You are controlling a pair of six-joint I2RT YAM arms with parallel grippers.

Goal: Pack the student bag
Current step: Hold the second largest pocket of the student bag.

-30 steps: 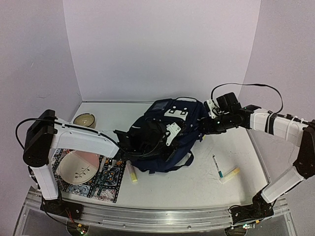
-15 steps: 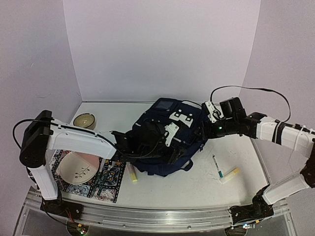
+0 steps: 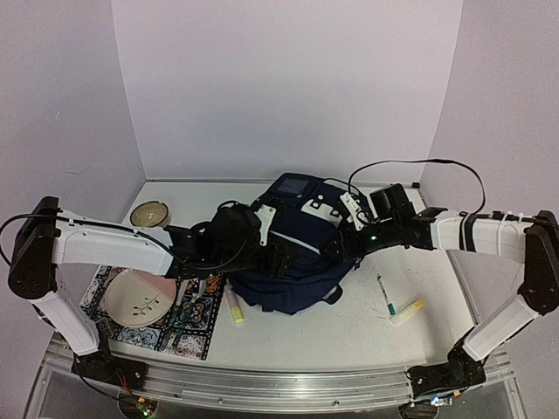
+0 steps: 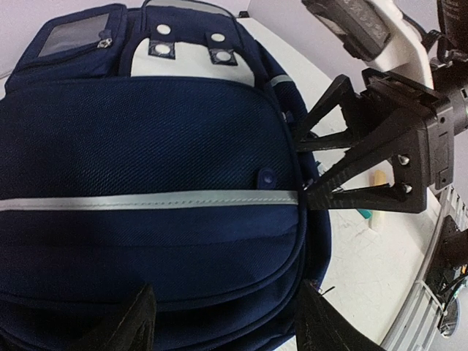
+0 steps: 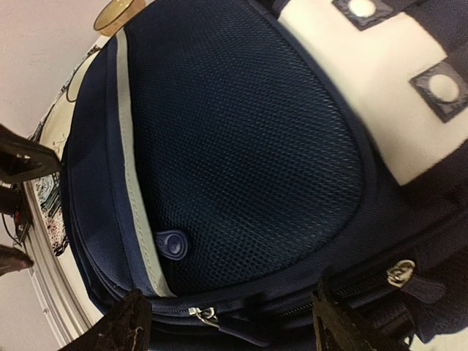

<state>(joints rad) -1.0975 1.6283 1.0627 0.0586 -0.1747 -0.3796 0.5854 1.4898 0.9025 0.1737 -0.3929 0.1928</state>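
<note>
both the left gripper and right gripper had moved in on the shifted student bag with jaws spread, empty, so the pen looked yet unpacked

This is a robotics lab test cell, not a lived-in room. A flat white surface is boxed in by plain pale lavender panel walls at 9, 12 and 3 o'clock. Along its 6 o'clock edge runs a bare aluminium mounting rail. The rail carries a white-and-black left robot arm and a matching right robot arm, which trails a loose black cable. Everyday props are staged on the surface: a dark navy fabric backpack at the centre, and a blue patterned mat at 8 o'clock.
</note>
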